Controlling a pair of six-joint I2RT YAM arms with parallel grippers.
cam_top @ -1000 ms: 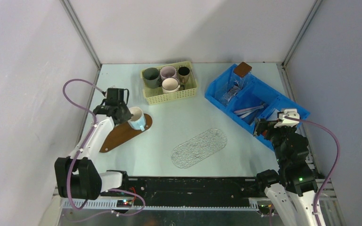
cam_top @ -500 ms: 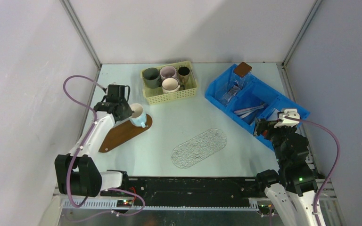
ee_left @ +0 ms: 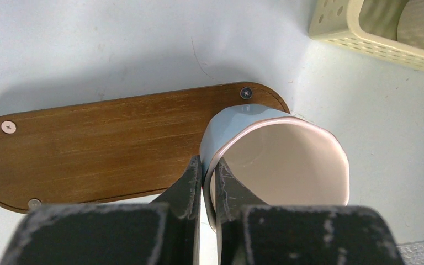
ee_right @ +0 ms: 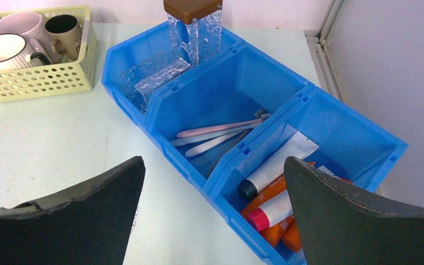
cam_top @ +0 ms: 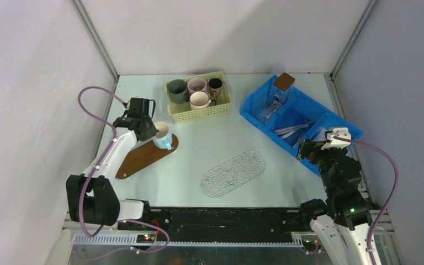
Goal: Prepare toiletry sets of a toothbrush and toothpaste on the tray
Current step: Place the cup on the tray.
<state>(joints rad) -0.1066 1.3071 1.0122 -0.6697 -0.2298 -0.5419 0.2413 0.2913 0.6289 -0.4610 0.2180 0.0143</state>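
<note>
My left gripper (cam_top: 150, 131) (ee_left: 208, 165) is shut on the rim of a pale blue mug (cam_top: 162, 137) (ee_left: 287, 160) with a white inside. The mug stands at the right end of a brown oval wooden tray (cam_top: 138, 158) (ee_left: 99, 138). Slim pink and white toothbrushes (cam_top: 291, 130) (ee_right: 221, 132) lie in the middle compartment of a blue bin (cam_top: 254, 113) (ee_right: 160, 105). Orange and white tubes (ee_right: 273, 199) lie in its near compartment. My right gripper (cam_top: 312, 148) (ee_right: 214, 160) is open and empty, above the bin's near corner.
A yellow basket (cam_top: 201, 110) (ee_right: 33, 83) at the back holds several mugs. A clear textured oval tray (cam_top: 233, 173) lies in the middle of the table. A clear holder with a brown lid (cam_top: 283, 83) (ee_right: 193, 22) stands in the bin's far compartment.
My left gripper has shifted slightly right and back, keeping its hold on the mug on the wooden tray. The right arm has not moved.
</note>
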